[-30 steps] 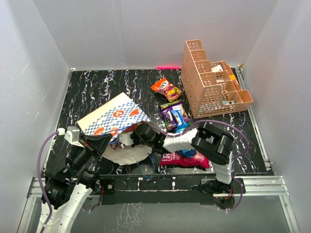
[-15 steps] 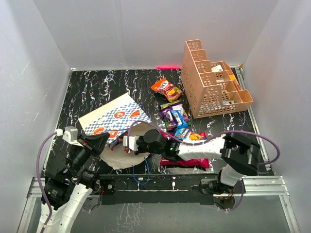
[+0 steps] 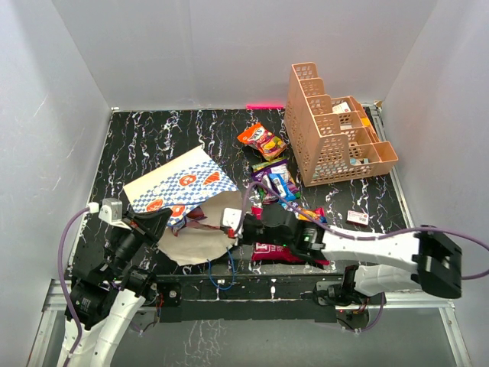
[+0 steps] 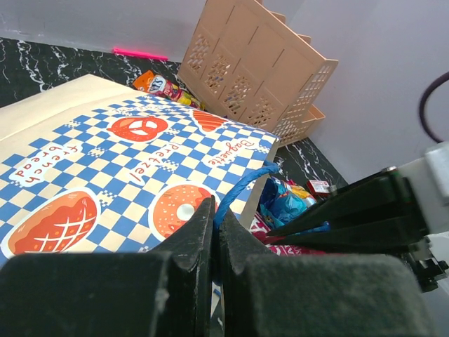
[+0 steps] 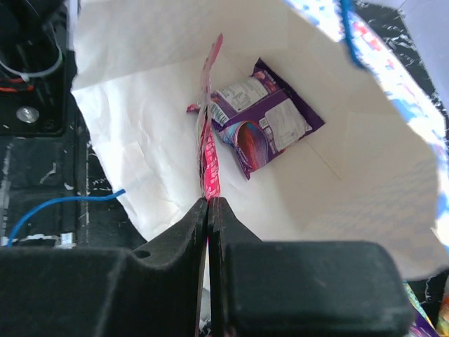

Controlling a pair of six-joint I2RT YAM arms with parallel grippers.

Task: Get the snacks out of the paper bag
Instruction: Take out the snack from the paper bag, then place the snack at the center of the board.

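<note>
One thin pink packet (image 5: 208, 151) stands edge-on in creased paper bag (image 5: 140, 165).

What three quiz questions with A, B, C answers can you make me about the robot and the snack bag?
1. Where is the purple packet? A) in an orange rack B) inside the paper bag C) on the floor
2. What colour is the bag's cord handle? A) blue B) green C) yellow
3. What is the right gripper doing? A) wide open B) shut on a pink-red packet C) holding a cup

Answers: 1 B, it lies on the bag's white inside. 2 A, the cord shows blue beside the checker pattern. 3 B, its jaws pinch the packet's edge.
</note>
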